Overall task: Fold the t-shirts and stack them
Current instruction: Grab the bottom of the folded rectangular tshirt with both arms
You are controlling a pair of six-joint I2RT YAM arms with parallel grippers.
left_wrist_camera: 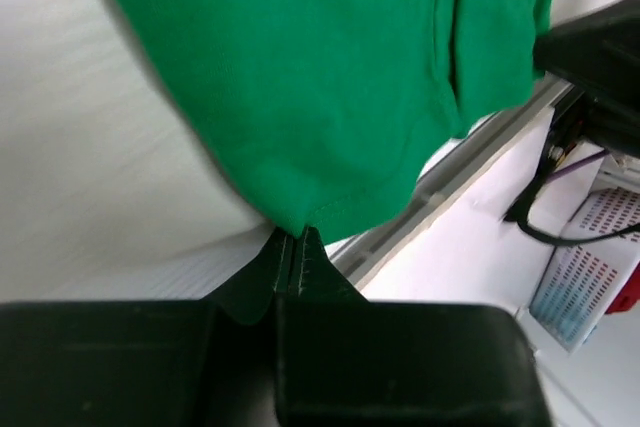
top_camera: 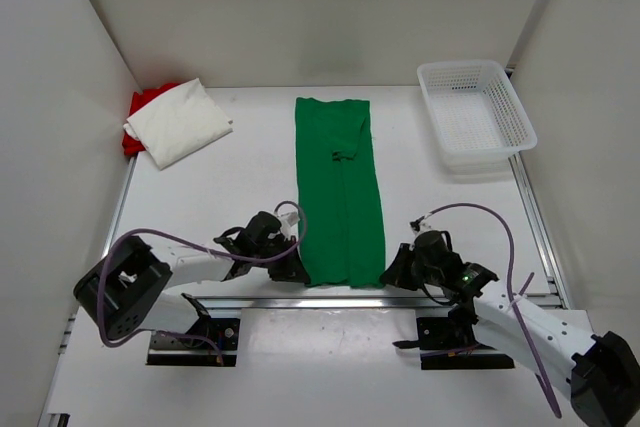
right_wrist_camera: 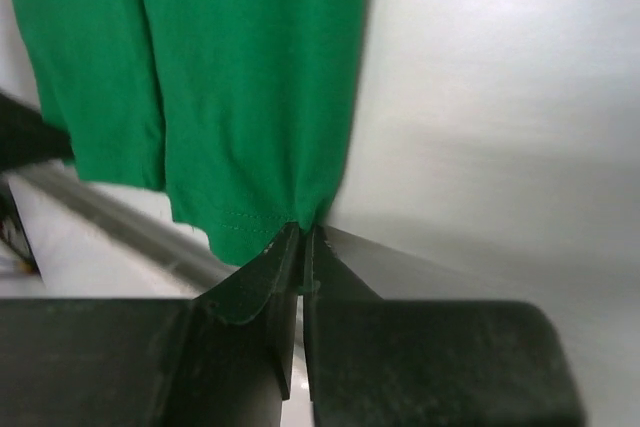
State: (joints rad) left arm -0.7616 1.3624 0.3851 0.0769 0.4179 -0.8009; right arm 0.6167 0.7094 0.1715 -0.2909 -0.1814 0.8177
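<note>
The green t-shirt [top_camera: 340, 187] lies as a long narrow strip down the middle of the table, sleeves folded in. My left gripper [top_camera: 297, 269] is shut on its near left corner, and the left wrist view has the green hem [left_wrist_camera: 330, 202] pinched between the jaws at the left gripper [left_wrist_camera: 293, 237]. My right gripper [top_camera: 388, 272] is shut on the near right corner, with the green cloth [right_wrist_camera: 250, 97] caught at the tips of the right gripper [right_wrist_camera: 302, 232]. At the back left a folded white t-shirt [top_camera: 178, 122] rests on a red t-shirt [top_camera: 140, 107].
A white plastic mesh basket [top_camera: 475, 112] stands at the back right. Metal rails [top_camera: 540, 217] run along the table's sides and near edge. White walls close in the left, back and right.
</note>
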